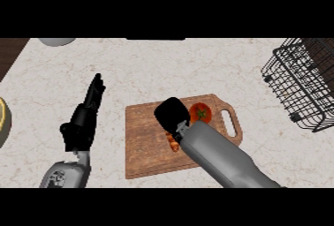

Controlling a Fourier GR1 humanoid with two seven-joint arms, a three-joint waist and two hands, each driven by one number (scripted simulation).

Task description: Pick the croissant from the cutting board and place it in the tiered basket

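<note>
A wooden cutting board (146, 145) with a handle slot lies in the middle of the counter. On it, only a sliver of the orange-brown croissant (173, 144) shows, beside my right wrist. My right hand (173, 112) hovers over the board's far part with its back toward me, covering most of the croissant. The black wire tiered basket (306, 84) stands at the far right, well apart from the hand. My left hand (88, 110) rests left of the board, open with its fingers straight and pointing away.
A red tomato (201, 113) with a green stem sits on the board just right of my right hand. A white bowl (57, 41) is at the far left edge, and a yellow plate rim (3, 121) at the left edge.
</note>
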